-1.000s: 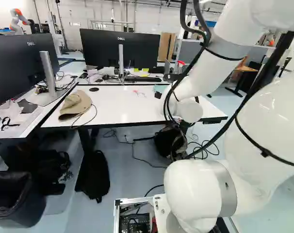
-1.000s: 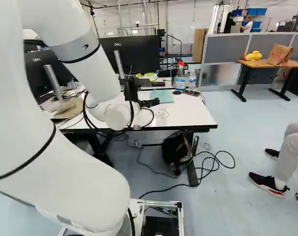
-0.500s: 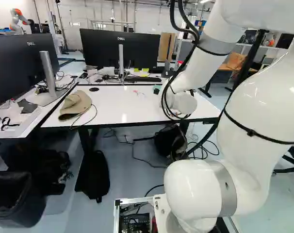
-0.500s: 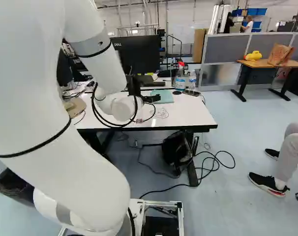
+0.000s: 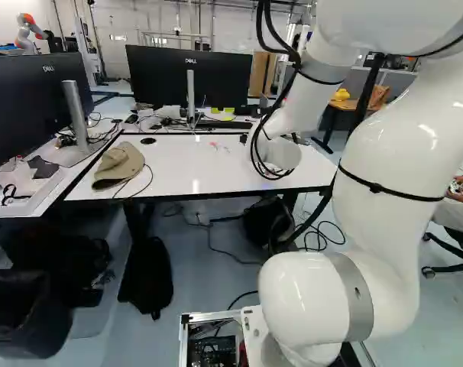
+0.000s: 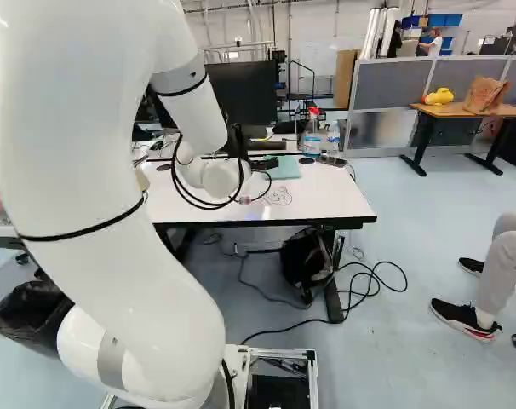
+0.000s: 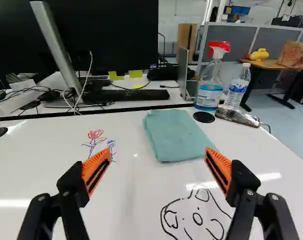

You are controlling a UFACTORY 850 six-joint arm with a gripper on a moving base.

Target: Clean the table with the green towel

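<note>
Out over the table, the black gripper shows in the right base view close to the folded green towel. In the wrist view the gripper is open, its orange pads wide apart with nothing between them. Ahead of it the towel lies flat on the white table. A red and blue flower drawing is on the tabletop beside the towel. A black line drawing lies nearer the gripper, by the finger on the towel's bottle side.
Behind the towel stand a spray bottle and a water bottle, with a dark phone-like object before them. Monitors and a keyboard are farther back. A tan hat lies on the table. Another robot stands far off.
The arm has reached forward over the table, its wrist shifting left in the left base view and right in the right base view. The base, towel and hat have stayed put.
</note>
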